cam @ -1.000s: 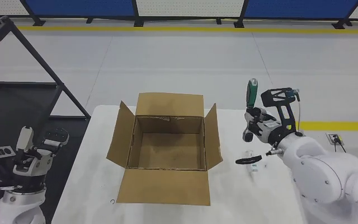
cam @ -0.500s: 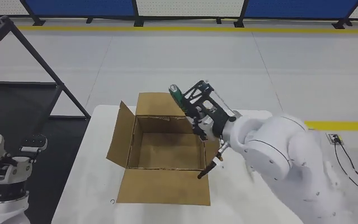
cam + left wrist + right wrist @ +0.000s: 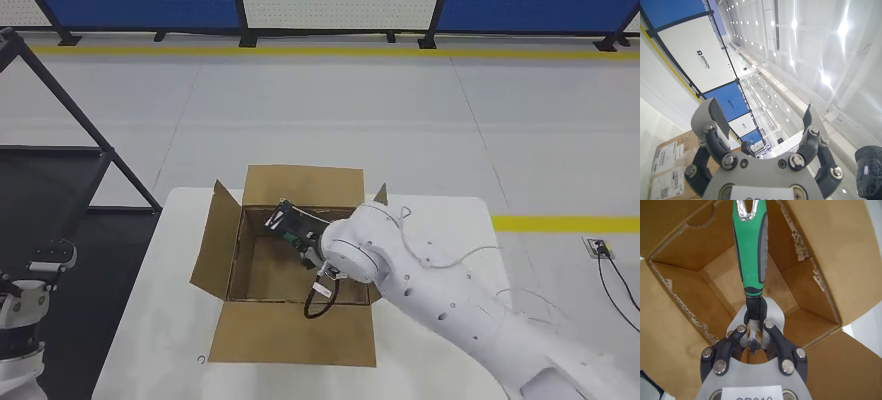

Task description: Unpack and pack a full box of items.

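An open cardboard box stands on the white table, flaps spread outward. My right gripper is shut on the shaft end of a green-and-grey handled tool, which points down into the box. In the top view that gripper and the tool hang over the box's far inner part. My left gripper is off the table's left side, tilted upward, open with nothing between its ribbed pads; a box flap shows beside it.
A black frame stands left of the table. The box floor is bare cardboard. The table's right part lies behind my right arm. A yellow floor line runs on the right.
My right arm has swung from the table's right side leftward over the box and lowered the green tool into it. The left arm has shifted a little at the left edge.
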Controlling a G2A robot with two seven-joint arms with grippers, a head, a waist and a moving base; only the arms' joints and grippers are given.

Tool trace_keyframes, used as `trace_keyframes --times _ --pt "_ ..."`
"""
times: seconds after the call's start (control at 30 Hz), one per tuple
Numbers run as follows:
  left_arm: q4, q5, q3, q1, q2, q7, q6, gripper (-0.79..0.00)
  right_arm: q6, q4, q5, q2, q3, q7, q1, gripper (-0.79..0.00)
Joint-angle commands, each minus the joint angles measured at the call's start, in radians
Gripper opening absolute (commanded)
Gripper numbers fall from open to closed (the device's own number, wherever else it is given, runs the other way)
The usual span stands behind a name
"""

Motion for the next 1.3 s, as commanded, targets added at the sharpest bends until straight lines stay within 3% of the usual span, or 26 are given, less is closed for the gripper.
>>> trace_keyframes --times 0.0,0.2,0.6,0.93,1.0,1.17,1.27 --pt "0.002 0.000 0.001 -0.002 0.000 -0.004 0.002 0.000 -0.002 0.064 -0.017 -0.027 -0.043 -0.016 0.010 -0.785" --pt "0.007 -0.002 -0.004 -0.005 0.000 -0.012 0.003 0.000 -0.018 0.266 -0.033 -0.123 -0.131 -0.066 0.044 -0.785" --pt "0.012 -0.032 -0.045 0.020 -0.003 -0.010 -0.011 0.000 -0.096 0.640 0.023 -0.300 -0.194 -0.060 0.093 -0.785" --pt "0.004 -0.026 -0.049 0.026 -0.004 -0.013 -0.010 0.000 -0.157 0.870 0.061 -0.402 -0.193 -0.087 0.100 -0.785" --pt "0.003 -0.025 -0.051 0.026 -0.004 -0.015 -0.010 0.000 -0.166 0.903 0.065 -0.415 -0.189 -0.097 0.102 -0.690" --pt "0.001 -0.025 -0.052 0.027 -0.005 -0.020 -0.011 0.000 -0.184 0.962 0.071 -0.438 -0.178 -0.116 0.112 -0.603" --pt "0.002 -0.026 -0.052 0.026 -0.005 -0.018 -0.011 0.000 -0.191 0.984 0.074 -0.447 -0.171 -0.121 0.121 -0.493"
